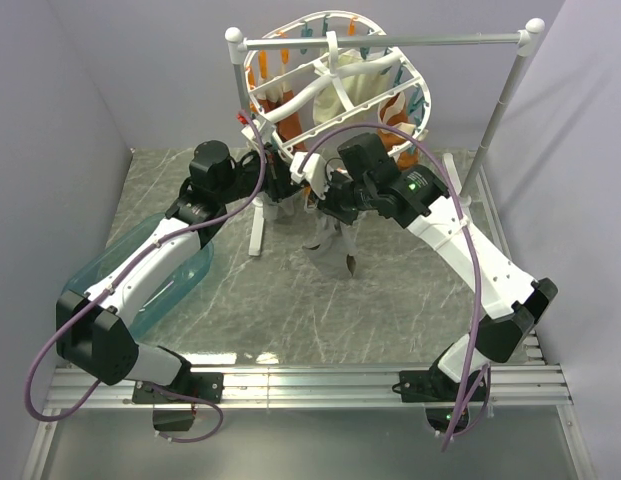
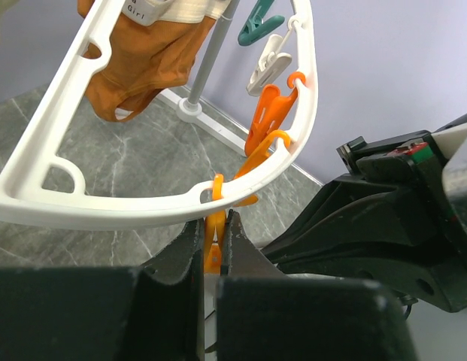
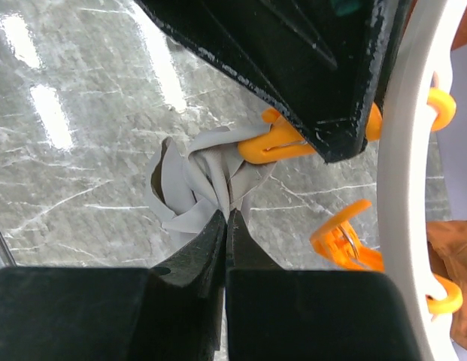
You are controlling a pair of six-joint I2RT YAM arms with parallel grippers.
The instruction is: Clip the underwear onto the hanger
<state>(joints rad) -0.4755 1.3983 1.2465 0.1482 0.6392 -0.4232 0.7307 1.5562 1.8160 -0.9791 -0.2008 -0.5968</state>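
The hanger (image 1: 330,75), a white oval frame with orange and teal pegs, hangs tilted from the rail. Under its near rim (image 2: 143,210) my left gripper (image 2: 213,229) is shut on an orange peg (image 2: 212,241) that dangles there. My right gripper (image 3: 227,214) is shut on the grey underwear (image 3: 192,180), bunched and held up against the mouth of that orange peg (image 3: 274,143). Whether fabric sits inside the peg's mouth I cannot tell. In the top view the underwear (image 1: 335,240) droops below the two grippers, left gripper (image 1: 288,185) and right gripper (image 1: 330,200), which are close together.
A white rail stand (image 1: 390,42) with ball-capped posts carries the hanger. A brown-orange garment (image 2: 143,60) and a cream cloth (image 1: 365,80) hang on the frame. More pegs (image 3: 346,241) dangle beside the rim (image 3: 402,188). A clear teal bin (image 1: 160,285) lies under the left arm.
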